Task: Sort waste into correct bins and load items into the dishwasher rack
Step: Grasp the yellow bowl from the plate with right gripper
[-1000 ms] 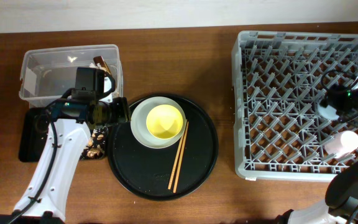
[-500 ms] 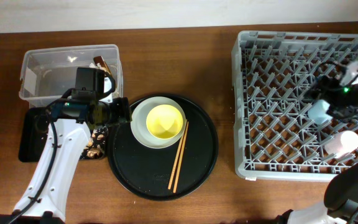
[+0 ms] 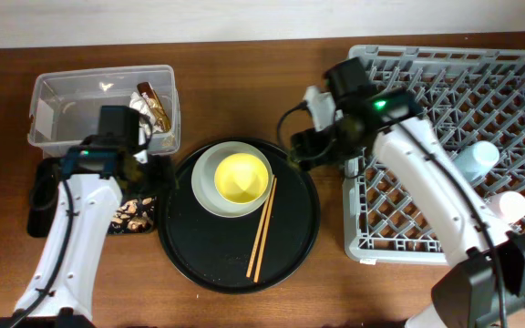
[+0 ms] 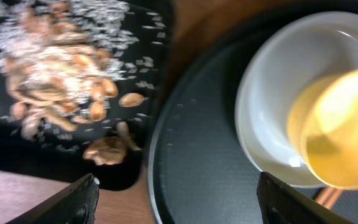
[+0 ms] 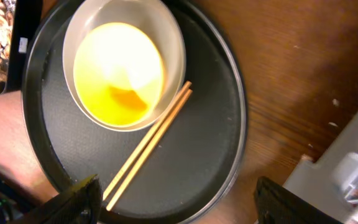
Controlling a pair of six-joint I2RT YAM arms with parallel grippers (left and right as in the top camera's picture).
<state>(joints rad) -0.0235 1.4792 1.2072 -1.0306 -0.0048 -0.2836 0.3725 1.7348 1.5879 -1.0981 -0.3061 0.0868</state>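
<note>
The left fingers (image 4: 73,204) stand apart, with nothing between them. Under them is the left edge of the round tray (image 4: 197,168). Just beside that edge is the black tray (image 4: 17,152), where the tan scraps (image 4: 61,106) lie among small pale crumbs.

The right fingers (image 5: 79,202) are also apart and hold nothing. They hang over the right part of the round tray. Below them the chopsticks (image 5: 148,146) lie side by side on this tray, slanting, with their upper ends right at the rim of the plate (image 5: 169,37). The yellow bowl (image 5: 117,71) sits inside the plate, and the plate stands on the far half of the round tray.

Seen from above, the right arm reaches across the left wall of the rack (image 3: 509,100), which fills the right end of the bench (image 3: 244,82). In the rack, near its right side, are the blue cup (image 3: 478,161) and, closer to the front, the pink cup (image 3: 510,206). I cannot tell if they are upright.

At the far left stands the tub (image 3: 71,109), with the wrapper (image 3: 156,107) in its right end. The black tray lies just in front of the tub, and the left arm hides part of it.
</note>
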